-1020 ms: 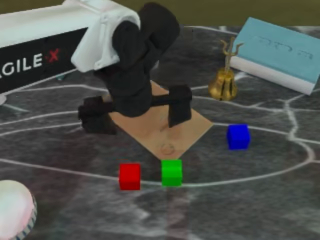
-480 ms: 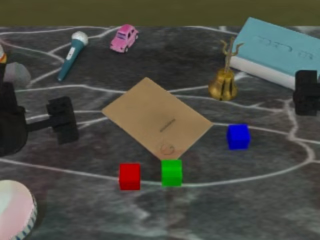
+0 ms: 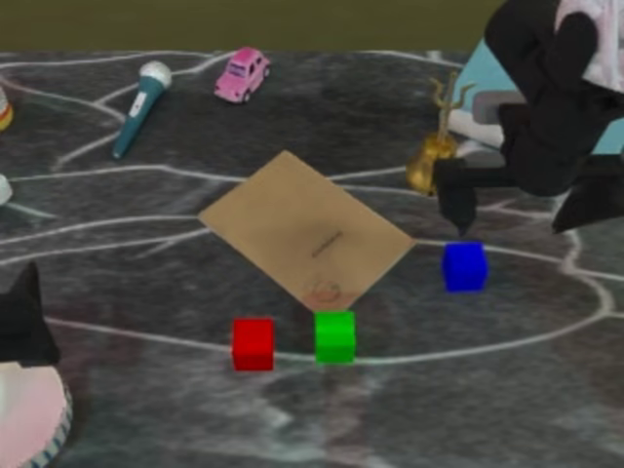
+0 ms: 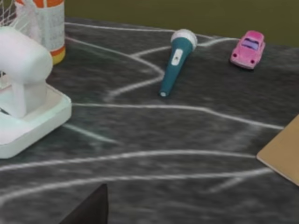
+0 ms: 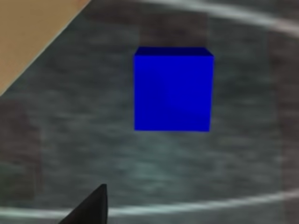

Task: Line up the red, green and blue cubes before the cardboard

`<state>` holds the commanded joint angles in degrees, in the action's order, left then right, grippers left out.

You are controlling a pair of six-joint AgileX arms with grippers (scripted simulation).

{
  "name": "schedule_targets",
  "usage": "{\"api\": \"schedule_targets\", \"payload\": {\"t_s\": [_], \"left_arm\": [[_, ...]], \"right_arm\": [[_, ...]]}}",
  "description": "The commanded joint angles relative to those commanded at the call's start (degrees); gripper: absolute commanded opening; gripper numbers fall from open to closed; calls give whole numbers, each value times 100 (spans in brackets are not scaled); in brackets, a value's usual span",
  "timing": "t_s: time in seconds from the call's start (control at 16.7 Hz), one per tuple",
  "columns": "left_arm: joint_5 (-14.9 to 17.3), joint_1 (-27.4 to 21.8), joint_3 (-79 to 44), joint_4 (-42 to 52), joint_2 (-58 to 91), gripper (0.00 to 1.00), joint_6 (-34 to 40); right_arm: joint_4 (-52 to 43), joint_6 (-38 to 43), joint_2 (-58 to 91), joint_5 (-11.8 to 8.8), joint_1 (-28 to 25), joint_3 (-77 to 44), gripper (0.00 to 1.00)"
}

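top: right gripper (image 3: 522, 210) spread apart above blue cube (image 3: 464, 266), right of cardboard (image 3: 307, 230); red cube (image 3: 253, 343), green cube (image 3: 334, 336) before it | left wrist: left pincer state untellable | right wrist: blue cube beside cardboard corner

The surface (image 3: 146, 400) reads as dark, matt stone with pale veining; the cardboard (image 3: 292, 219) is flat, matt tan paperboard. The red cube (image 3: 253, 344), green cube (image 3: 334, 336) and blue cube (image 3: 464, 266) look smooth, plain plastic with a slight sheen. The bell (image 3: 432, 161) is glossy gold metal, the toy car (image 3: 242, 74) shiny pink plastic, and the right gripper's fingers (image 3: 456, 203) matt black.
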<state>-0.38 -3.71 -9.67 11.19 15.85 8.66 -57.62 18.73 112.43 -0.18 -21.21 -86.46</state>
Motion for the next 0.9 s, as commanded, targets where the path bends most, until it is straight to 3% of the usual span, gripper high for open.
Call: {"api": "schedule_targets", "payload": {"t_s": [0.36,0.9], "left_arm": [[36,470,940,-1078,-1538,100,-836],[38,485,967,-1119,-1585,100,-866]], "right_arm": [[-605,232,1248,32,-260,-1228,100],[-191,229,1461,37,-258,-996,100]]}}
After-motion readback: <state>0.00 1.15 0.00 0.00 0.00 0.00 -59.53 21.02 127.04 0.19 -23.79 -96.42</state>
